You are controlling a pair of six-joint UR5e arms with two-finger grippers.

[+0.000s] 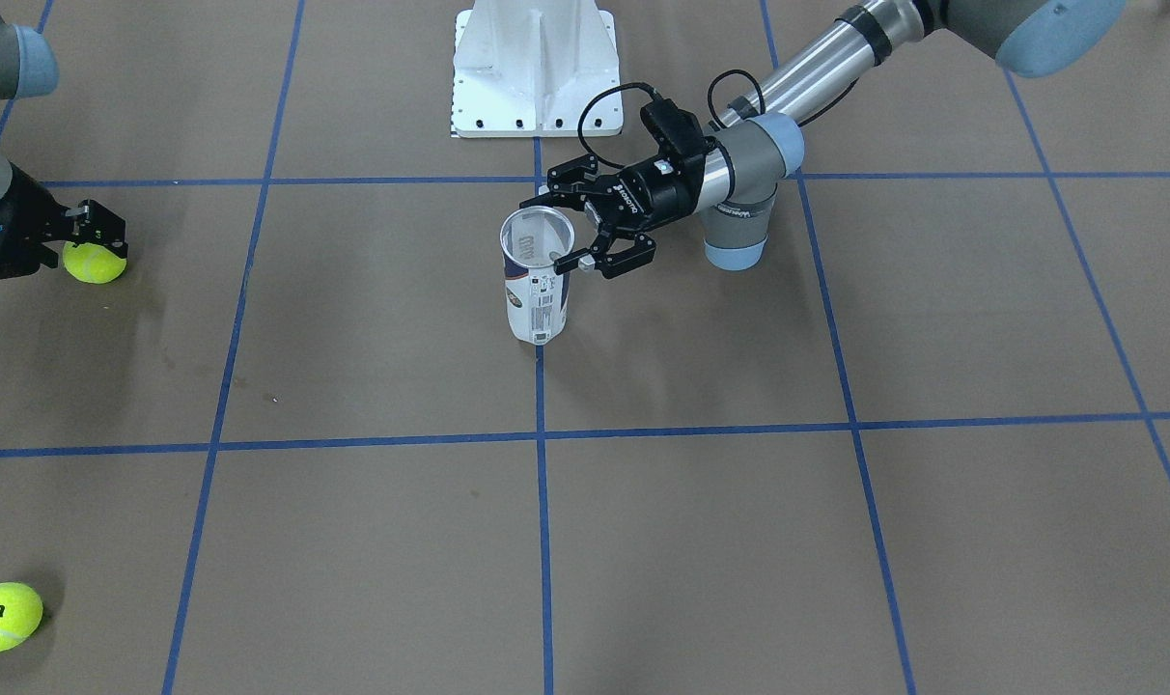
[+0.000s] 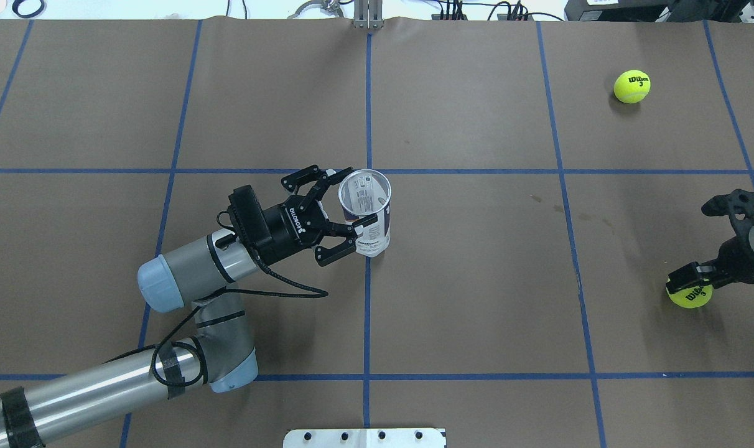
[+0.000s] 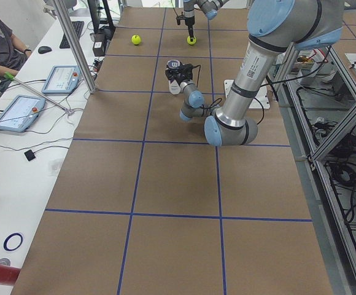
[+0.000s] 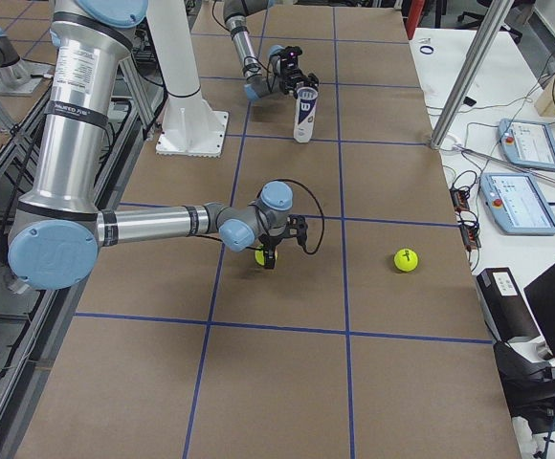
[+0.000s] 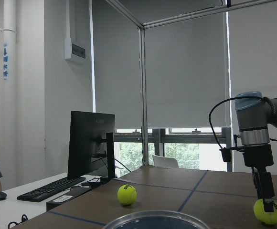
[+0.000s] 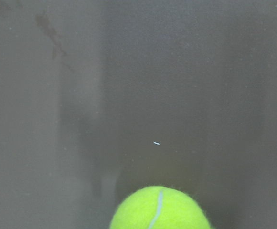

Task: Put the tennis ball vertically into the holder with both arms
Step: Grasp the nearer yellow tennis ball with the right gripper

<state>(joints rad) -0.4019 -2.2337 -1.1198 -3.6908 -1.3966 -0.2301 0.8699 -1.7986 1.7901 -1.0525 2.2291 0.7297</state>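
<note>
The holder (image 2: 374, 239), a clear can with a white and navy label, stands upright and open-topped near the table's middle (image 1: 537, 309). My left gripper (image 2: 356, 199) comes in level from its side and is shut on it just below the silver rim, which shows in the left wrist view (image 5: 153, 220). My right gripper (image 2: 690, 285) points down at the right edge, its fingers open around the upper sides of a yellow tennis ball (image 2: 692, 300) that rests on the table (image 1: 95, 265). The right wrist view shows that ball's top (image 6: 160, 210).
A second tennis ball (image 2: 631, 86) lies loose at the far right (image 1: 2, 618). The white mounting base (image 1: 537, 68) stands at the robot's edge. Blue tape lines grid the brown table. Monitors and tablets sit on a side desk (image 4: 521, 196).
</note>
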